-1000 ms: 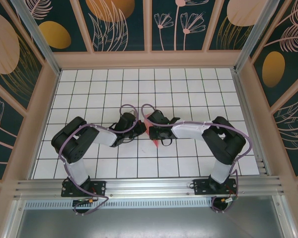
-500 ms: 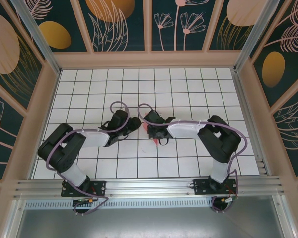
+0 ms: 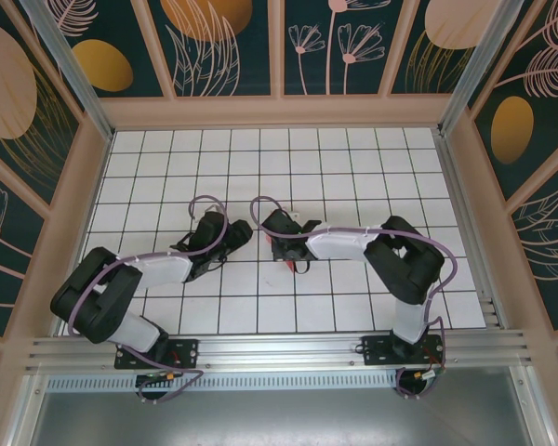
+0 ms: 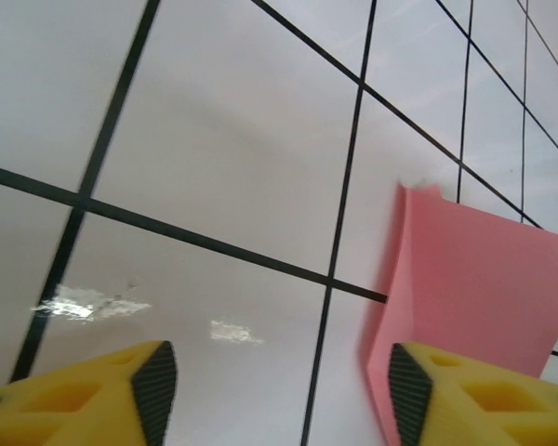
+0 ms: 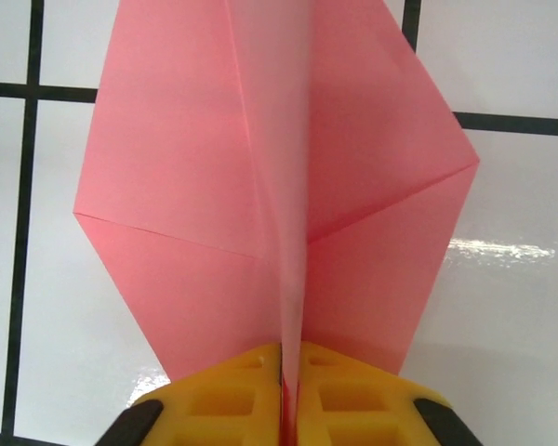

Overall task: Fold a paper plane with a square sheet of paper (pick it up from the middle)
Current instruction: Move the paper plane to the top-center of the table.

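- Pinching the raised centre ridge of the pink folded paper sheet (image 5: 288, 186), your right gripper (image 5: 284, 370) has its yellow fingers pressed together, with the crease clamped between them.
- From that gripper the ridge runs straight ahead along its pointing direction. One creased flap fans out to either side, and both widen to a corner partway along.
- The flaps hang low over the white grid-tiled tabletop (image 5: 511, 74). Whether their edges touch it, you cannot tell.
- Your left gripper (image 4: 284, 386) is spread wide with nothing between its fingers, bare tile and the pink paper ahead of it.
- Relative to the left gripper, the paper lies off to its right-finger side, not in the gap. The pink edge rises just behind that fingertip; contact there cannot be judged.
- From above, the two grippers face each other across a narrow gap near the middle of the tabletop. A sliver of pink shows below the right gripper (image 3: 281, 243).
- The right arm already has the paper, and the left is the free one beside it.
- The next move probably takes your left gripper further away from the paper. You would need to shift the left gripper (image 3: 234, 232) toward its right before its fingers could straddle a flap or the ridge.
- Thin paper held by one crease will likely swing or buckle if nudged, so approach it along the ridge line, not across it.
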You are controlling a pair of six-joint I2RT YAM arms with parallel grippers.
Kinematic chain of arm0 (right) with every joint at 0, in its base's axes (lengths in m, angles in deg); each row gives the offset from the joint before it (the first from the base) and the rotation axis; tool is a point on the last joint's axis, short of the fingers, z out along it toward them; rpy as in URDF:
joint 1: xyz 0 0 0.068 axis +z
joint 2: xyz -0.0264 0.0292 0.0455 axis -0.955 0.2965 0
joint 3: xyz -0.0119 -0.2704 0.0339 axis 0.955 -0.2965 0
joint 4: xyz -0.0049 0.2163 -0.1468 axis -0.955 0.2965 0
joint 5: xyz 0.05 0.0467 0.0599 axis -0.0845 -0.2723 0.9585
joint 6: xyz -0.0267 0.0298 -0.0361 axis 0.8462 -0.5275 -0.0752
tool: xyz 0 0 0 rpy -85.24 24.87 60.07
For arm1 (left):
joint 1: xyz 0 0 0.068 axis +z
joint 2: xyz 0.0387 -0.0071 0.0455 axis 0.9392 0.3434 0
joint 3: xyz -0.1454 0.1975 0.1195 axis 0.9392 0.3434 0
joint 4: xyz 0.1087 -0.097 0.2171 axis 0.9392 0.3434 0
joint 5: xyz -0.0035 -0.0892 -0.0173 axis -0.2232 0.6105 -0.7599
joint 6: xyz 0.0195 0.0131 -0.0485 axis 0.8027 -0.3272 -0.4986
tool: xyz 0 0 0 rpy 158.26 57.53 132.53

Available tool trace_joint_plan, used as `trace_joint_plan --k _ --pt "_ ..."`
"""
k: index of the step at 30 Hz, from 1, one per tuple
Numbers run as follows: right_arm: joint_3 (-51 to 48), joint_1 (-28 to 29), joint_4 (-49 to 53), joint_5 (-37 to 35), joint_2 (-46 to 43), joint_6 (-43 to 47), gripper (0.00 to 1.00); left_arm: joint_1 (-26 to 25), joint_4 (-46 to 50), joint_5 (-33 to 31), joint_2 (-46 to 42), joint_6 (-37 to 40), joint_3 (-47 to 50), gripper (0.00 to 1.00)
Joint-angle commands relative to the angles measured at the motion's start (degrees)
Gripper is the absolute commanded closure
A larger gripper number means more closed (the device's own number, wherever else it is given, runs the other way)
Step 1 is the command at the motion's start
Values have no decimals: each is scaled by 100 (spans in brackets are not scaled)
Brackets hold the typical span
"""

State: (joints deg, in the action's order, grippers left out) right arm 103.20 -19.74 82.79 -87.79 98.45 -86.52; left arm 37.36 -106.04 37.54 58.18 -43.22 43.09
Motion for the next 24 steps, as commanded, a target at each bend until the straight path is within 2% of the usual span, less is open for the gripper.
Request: trace_joint_plan --k 1,5,9,16,24 --pt "170 26 388 -122 124 30 91 40 391 -390 -250 -15 91 27" --pt "716 -113 459 -327 -256 373 92 43 847 -831 -613 50 117 14" --pt "1208 -599 325 -144 -160 653 93 47 1382 -1486 -1161 172 144 2" --pt "2294 -1396 132 358 761 1120 94 48 1994 -2071 -1901 502 172 1" --pt "3472 -1686 309 248 1921 1425 93 48 2097 -2067 -1985 577 196 1"
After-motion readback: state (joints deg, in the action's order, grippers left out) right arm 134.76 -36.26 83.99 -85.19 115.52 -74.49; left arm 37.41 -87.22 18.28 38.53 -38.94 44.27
